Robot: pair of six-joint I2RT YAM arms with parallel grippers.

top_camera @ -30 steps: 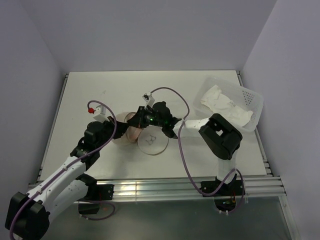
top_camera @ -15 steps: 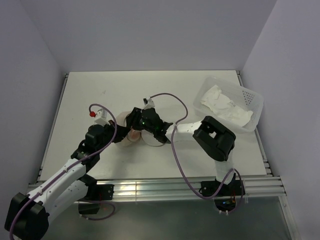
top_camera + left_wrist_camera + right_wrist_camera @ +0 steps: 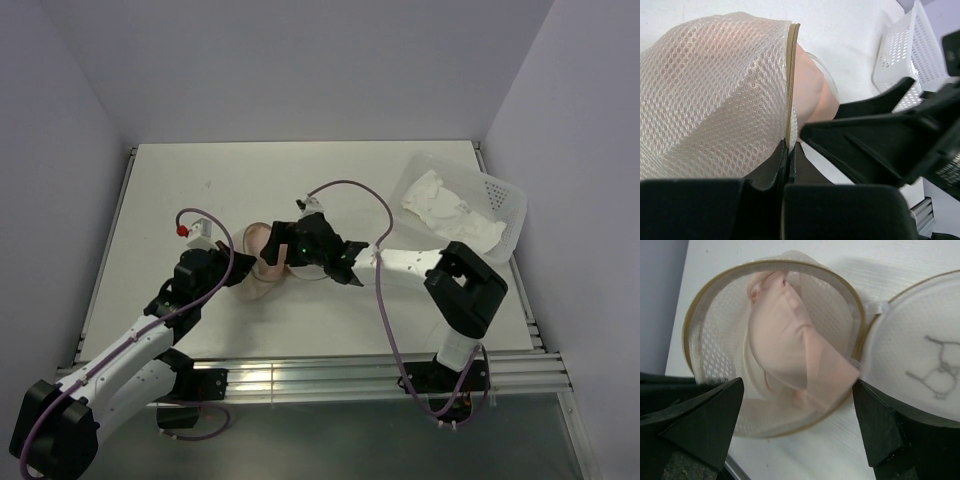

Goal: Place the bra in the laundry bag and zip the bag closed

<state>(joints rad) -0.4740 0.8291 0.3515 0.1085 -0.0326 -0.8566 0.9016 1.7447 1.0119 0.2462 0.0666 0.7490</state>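
Right wrist: bra [image 3: 790,350] across bag [image 3: 845,287] rim

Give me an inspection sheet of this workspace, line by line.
Surface: white table, no spills seen.
Job's things: laundry bag unzipped; pink bra inside, reaching the rim; lid lying open beside it.
Clutter: clear bin far right, white cloth inside.
Grippers: left claw shut on the bag's rim; right claw open over its mouth.
Cables: a purple cable loops above each arm.
Surroundings: plain pale walls.
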